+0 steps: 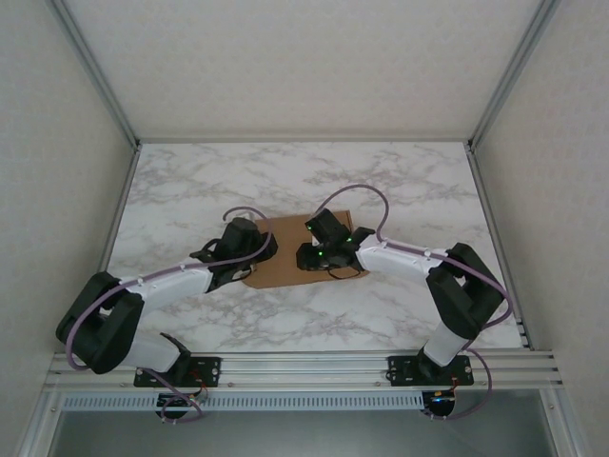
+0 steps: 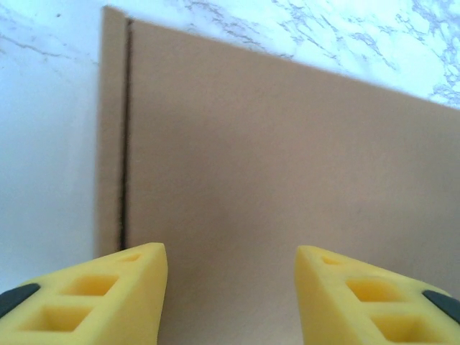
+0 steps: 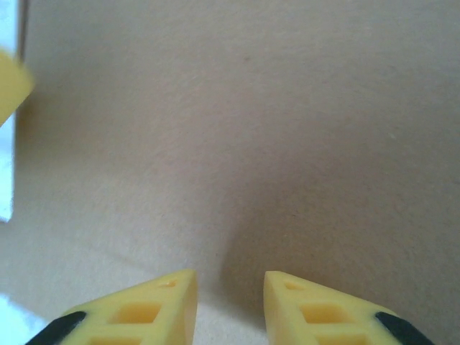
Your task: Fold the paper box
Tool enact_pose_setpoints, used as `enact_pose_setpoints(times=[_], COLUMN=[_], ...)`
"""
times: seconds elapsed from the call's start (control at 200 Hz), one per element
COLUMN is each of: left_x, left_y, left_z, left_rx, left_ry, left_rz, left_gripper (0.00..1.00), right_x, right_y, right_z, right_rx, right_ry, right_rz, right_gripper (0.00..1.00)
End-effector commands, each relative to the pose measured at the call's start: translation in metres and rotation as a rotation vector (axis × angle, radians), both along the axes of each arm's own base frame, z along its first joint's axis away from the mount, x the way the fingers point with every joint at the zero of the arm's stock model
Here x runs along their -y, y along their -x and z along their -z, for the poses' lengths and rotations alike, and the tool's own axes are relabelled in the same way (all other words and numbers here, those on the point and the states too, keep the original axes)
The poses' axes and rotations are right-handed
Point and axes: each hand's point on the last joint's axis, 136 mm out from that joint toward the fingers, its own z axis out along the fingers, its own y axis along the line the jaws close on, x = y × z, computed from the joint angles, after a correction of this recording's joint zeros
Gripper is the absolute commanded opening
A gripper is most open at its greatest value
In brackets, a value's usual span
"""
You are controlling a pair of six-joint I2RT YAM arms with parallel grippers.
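The paper box (image 1: 285, 249) lies flat on the marble table as a plain brown cardboard rectangle between my two arms. My left gripper (image 1: 263, 251) hangs over its left edge, open, with bare cardboard (image 2: 273, 165) showing between the yellow fingers (image 2: 231, 287). A dark seam (image 2: 127, 129) runs along a narrow strip at the box's left side. My right gripper (image 1: 306, 255) is over the box's right half, open by a narrower gap with nothing between its fingers (image 3: 230, 302), close above the cardboard (image 3: 251, 129). A yellow fingertip (image 3: 10, 85) of the left gripper shows at the right wrist view's left edge.
The white marble table (image 1: 190, 190) surrounds the box, with side walls and metal frame rails (image 1: 114, 105) at left and right. Purple cables (image 1: 357, 190) loop above the right wrist. The arm bases (image 1: 181, 371) sit on the near rail.
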Motion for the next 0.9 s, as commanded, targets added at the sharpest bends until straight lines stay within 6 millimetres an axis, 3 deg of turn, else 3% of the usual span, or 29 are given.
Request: enact_pose_setpoints(times=[0.0,0.165,0.33,0.456,0.591,0.891], left_x=[-0.007,-0.019,-0.031,-0.035,-0.039,-0.039], left_y=[-0.009,-0.005,0.018,0.036,0.046,0.053], left_z=[-0.017,-0.032,-0.013,0.007,0.024,0.043], left_rx=[0.014,0.029,-0.025,-0.077,-0.106,-0.147], left_ry=[-0.015,-0.02,-0.033,-0.005,0.004,0.018], left_rz=[0.006,-0.004,0.001,0.003,-0.007,-0.018], left_gripper=[0.51,0.6,0.66,0.67,0.68,0.63], right_x=[-0.006,0.03,0.085,0.11,0.124,0.129], right_y=[0.027,-0.006,-0.035,-0.048,-0.057,-0.068], right_z=[-0.014,-0.042,-0.045,-0.04,-0.028,0.004], right_rx=[-0.073,0.048,0.13,0.165,0.151,0.094], right_ry=[-0.032,0.03,0.176,0.256,0.27,0.311], right_rz=[-0.085,-0.006,0.108,0.154,0.189,0.191], right_gripper=[0.37,0.49,0.6,0.64,0.64,0.63])
